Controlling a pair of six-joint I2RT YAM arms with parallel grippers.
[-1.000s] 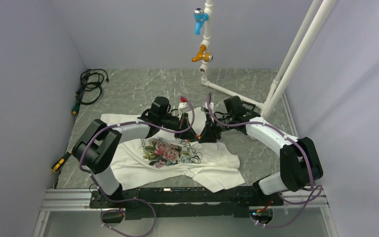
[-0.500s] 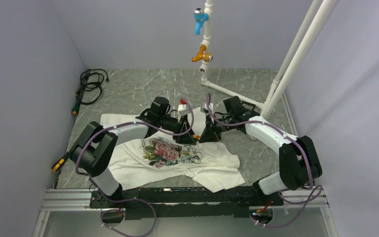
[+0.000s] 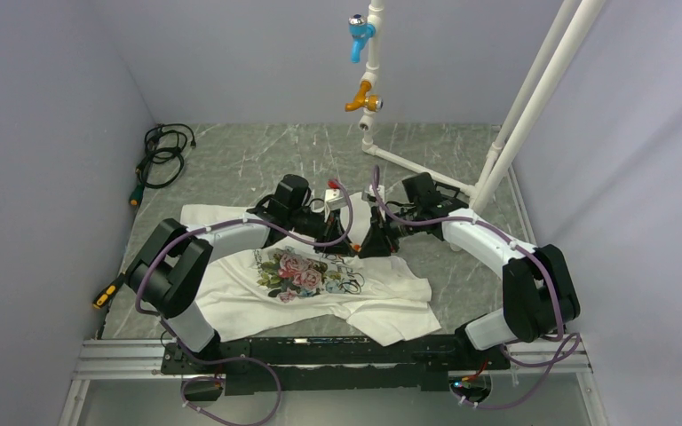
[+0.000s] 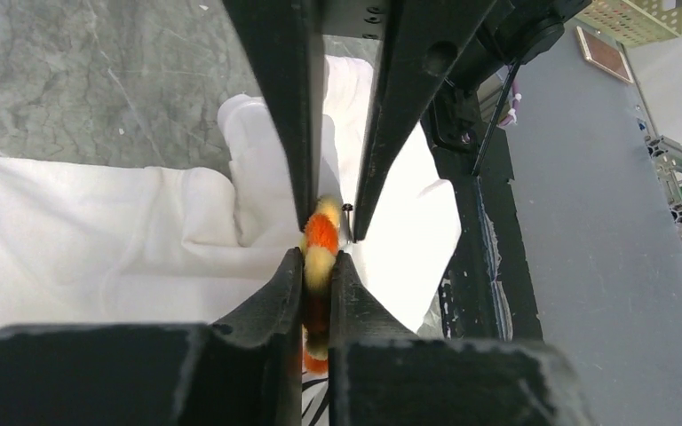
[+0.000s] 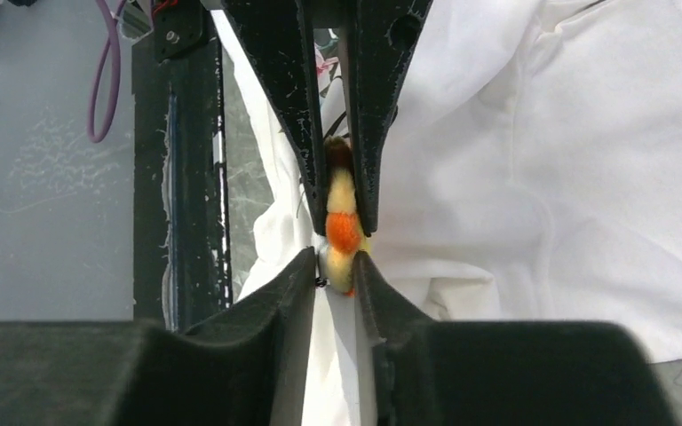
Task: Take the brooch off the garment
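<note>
The garment (image 3: 231, 297) is a white T-shirt lying flat on the table, with its rose print (image 3: 297, 271) facing up. Both grippers meet over the fabric just beyond the far edge of the print, near its right end. My left gripper (image 3: 342, 245) is shut on the brooch (image 4: 321, 232), an orange-yellow fuzzy flower pinched edge-on at its fingertips (image 4: 318, 257). My right gripper (image 3: 371, 243) faces it and is partly open around the other end of the same brooch (image 5: 343, 229), with a fold of white cloth (image 5: 462, 195) between its tips (image 5: 336, 262). In the top view a small orange bit of the brooch shows between the grippers.
A yellow-and-black tool (image 3: 107, 293) lies at the table's left edge. A coil of black cable (image 3: 162, 160) sits at the back left. A white pipe frame (image 3: 515, 115) with a blue tap (image 3: 356, 31) and an orange tap (image 3: 361, 98) stands at the back right.
My left gripper has stayed almost in place. The right arm and the shirt have barely moved.
</note>
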